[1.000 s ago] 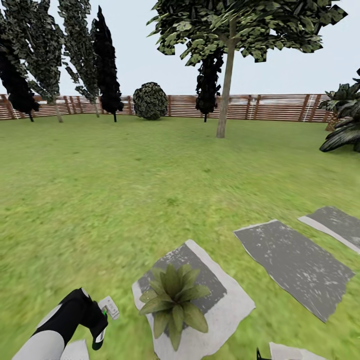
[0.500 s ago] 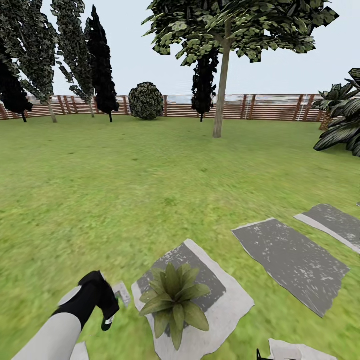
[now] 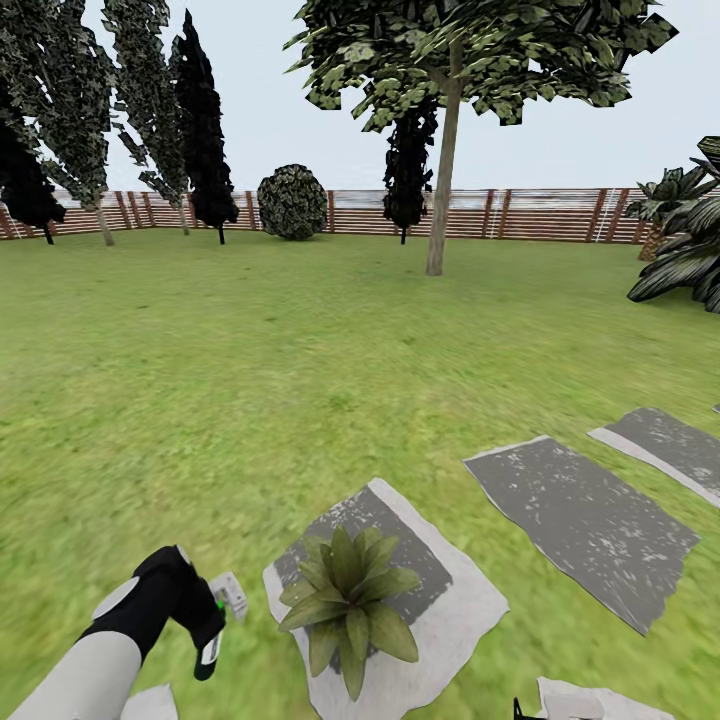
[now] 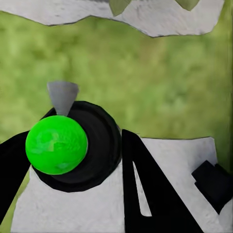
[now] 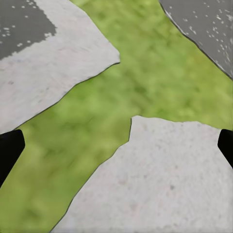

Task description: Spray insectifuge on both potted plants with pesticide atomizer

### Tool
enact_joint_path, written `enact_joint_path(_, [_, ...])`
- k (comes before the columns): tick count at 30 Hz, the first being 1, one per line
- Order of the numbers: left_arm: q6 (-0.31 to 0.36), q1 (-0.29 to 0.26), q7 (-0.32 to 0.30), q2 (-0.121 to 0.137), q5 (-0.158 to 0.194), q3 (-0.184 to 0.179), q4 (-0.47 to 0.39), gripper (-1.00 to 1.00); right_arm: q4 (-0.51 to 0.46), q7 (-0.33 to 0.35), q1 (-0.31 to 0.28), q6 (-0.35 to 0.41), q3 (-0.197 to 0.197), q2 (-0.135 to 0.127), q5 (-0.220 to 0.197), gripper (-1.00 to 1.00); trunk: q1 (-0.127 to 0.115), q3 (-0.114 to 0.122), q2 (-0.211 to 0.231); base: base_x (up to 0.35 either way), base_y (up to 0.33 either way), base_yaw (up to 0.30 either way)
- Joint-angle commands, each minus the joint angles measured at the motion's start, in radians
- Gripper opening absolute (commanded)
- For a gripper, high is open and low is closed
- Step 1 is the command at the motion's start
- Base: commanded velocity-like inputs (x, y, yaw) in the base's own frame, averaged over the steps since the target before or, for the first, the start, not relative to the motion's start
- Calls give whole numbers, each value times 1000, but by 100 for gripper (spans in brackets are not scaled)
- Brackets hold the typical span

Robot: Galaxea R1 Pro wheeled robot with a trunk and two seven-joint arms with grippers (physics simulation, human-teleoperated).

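Observation:
My left gripper [image 3: 210, 628] is shut on the pesticide atomizer [image 3: 228, 596], whose white trigger head pokes out toward the plant. In the left wrist view the atomizer [image 4: 92, 145] is a dark round bottle with a green knob and grey nozzle, and black fingers [image 4: 145, 189] sit on either side of it. One potted plant [image 3: 347, 603], a low green rosette, sits on a pale stepping stone [image 3: 455, 600] just right of that gripper. A second plant is out of view. My right gripper [image 5: 116, 145] hangs open over grass and stone, holding nothing.
Two more grey stepping stones [image 3: 585, 525] [image 3: 670, 445] lie to the right. Open lawn stretches ahead to a brown slatted fence [image 3: 540, 215], with a tall tree [image 3: 440, 200], dark conifers at the left and big-leaved plants [image 3: 690, 265] at the right edge.
The camera shifted slightly early on. My left arm with the atomizer rose and moved toward the plant, then dropped back a little to the left. The plant has not moved.

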Motion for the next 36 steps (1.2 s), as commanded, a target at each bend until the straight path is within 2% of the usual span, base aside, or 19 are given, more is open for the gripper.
enact_joint_path(1, [8,0,-6,-1,2,10,-2,-100,2,-4,-1,-4,-6,0,11,100,0,-1,0,0,0,0])
enact_joint_path(4, [7,-1,-6,0,9,21,-2,-100,2,-4,-1,-4,-6,0,9,100,0,-1,0,0,0,0])
enact_joint_path(20, [7,-1,1,1,10,25,-8,-100,2,-4,-1,-4,-6,0,9,100,61,-75,-112,0,0,0])
enact_joint_path(25, [8,-1,63,2,14,26,-7,-100,2,-4,-1,-5,-6,-1,9,100,80,-99,-147,0,0,0])
enact_joint_path(29, [8,-1,71,1,26,26,-3,-100,1,-4,-1,-7,-6,-2,9,100,96,-118,-175,0,0,0])
enact_joint_path(30, [8,-1,72,0,32,27,0,-100,0,-4,-1,-15,-6,-5,8,100,99,-122,-182,0,0,0])
enact_joint_path(32, [8,-1,73,-1,44,29,4,-100,0,-4,-1,-107,-7,-23,6,100,107,-131,-196,0,0,0])
enact_joint_path(36, [8,-1,74,-7,46,30,5,-100,0,-3,-1,-168,-6,-32,6,100,111,-136,-203,0,0,0])
